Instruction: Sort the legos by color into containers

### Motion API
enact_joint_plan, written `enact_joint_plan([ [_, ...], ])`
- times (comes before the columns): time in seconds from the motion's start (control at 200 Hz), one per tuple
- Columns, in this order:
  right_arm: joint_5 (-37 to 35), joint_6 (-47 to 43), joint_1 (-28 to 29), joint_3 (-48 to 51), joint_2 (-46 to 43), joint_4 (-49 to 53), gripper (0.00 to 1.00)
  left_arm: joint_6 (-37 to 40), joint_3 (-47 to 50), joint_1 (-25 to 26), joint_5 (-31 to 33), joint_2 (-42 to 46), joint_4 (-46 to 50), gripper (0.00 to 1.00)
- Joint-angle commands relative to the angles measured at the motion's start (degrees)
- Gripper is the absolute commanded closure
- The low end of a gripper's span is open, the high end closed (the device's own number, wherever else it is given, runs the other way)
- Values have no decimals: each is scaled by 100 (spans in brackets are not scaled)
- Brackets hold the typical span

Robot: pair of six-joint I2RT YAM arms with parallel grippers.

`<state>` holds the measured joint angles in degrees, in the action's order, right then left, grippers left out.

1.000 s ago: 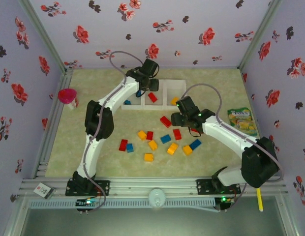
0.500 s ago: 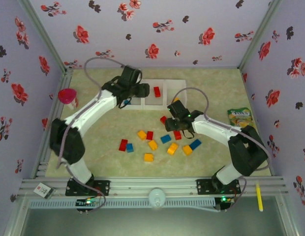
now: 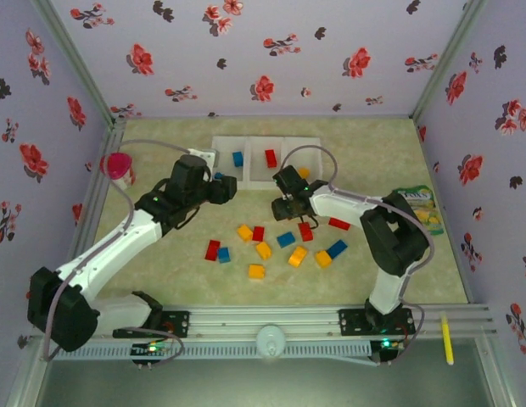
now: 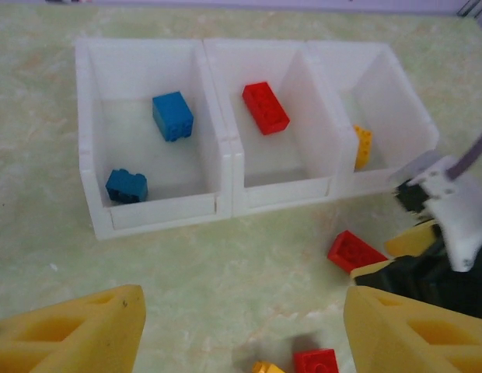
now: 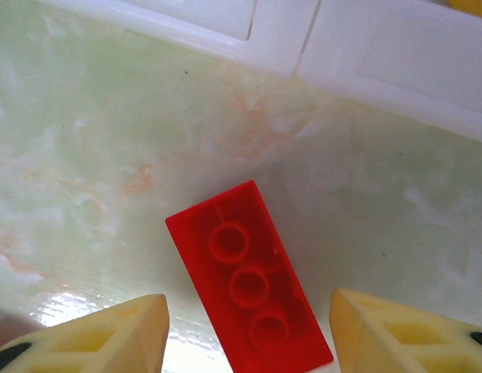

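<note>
The red rectangular plastic lego brick (image 5: 245, 284) lies slantwise between the yellow foam fingers (image 5: 93, 338) of the right gripper (image 5: 253, 330), which stand spread apart.

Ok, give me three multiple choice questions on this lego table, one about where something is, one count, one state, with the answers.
1. Where is the red brick beneath the right claw?
A. Stacked on another brick
B. Flat on the table, in front of the white bins
C. Lifted into the air

2. How many blue bricks lie in the left bin?
A. One
B. Two
C. Four

3. How do the right claw's jaws stand?
A. Shut on the brick
B. Shut with nothing between
C. Open, either side of the red brick

Answers: 1 B, the right wrist view shows it lying on the table short of the bin walls. 2 B, the left wrist view shows two. 3 C, a gap shows between each finger and the brick.
</note>
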<state>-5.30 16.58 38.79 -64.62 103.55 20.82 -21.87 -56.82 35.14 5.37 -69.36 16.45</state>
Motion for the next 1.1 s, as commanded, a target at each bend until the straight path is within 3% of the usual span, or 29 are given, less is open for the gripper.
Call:
enact_joint_plan([
  [0.0,35,-52,41,-250,218,9,45,95,-36,-2,36,67,-249,32],
  [0.155,-41,12,41,-379,426,26,53,51,-186,-3,-154,-19,-54,32],
  [0.29,-8,64,41,-476,537,9,70,56,-127,0,-217,8,-32,32],
  [0.415,11,82,41,-503,372,57,79,42,20,-2,-210,73,-90,32],
  [0.735,-86,-45,86,-1043,-546,505,80,86,78,-2,-234,-53,-270,29],
  [1.095,-249,-243,-135,-2631,424,618,80,96,52,7,-296,-44,-135,28],
])
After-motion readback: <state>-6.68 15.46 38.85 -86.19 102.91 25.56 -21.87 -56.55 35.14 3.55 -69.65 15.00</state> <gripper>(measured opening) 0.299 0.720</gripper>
